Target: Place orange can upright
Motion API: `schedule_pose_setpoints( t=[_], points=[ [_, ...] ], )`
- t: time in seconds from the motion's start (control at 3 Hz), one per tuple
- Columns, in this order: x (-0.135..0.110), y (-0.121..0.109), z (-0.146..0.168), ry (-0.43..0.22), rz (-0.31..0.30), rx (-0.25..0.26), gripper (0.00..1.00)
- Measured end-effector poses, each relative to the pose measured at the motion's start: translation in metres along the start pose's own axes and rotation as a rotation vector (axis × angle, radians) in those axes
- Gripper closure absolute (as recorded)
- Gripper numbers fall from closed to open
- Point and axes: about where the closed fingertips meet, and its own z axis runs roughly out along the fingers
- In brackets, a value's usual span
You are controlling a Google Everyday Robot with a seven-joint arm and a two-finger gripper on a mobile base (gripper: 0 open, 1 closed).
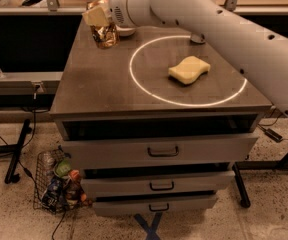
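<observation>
Gripper [100,20] at back-left corner of table [99,89], fingers clamped on can [106,36]. Can roughly upright, at or just above surface. Left: seat it, release. Sponge [189,69] well apart.

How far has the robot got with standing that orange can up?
Done: the gripper has the orange can in its grasp. In hand: it holds the can roughly upright at a far corner of the table. Left: set it down and let go; whether it touches the top, I cannot tell.
</observation>
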Motion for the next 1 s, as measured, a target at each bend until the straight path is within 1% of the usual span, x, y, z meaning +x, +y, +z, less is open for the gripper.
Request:
schedule_pose_setpoints(
  t=[0.33, 0.67, 1.0],
  points=[
    [0.014, 0.003, 0.007, -0.043, 0.003, -0.008, 1.0],
    [0.014, -0.001, 0.018, -0.166, -0.027, 0.021, 1.0],
    [0.013, -0.006, 0.025, -0.264, -0.075, 0.043, 1.0]
  ],
)
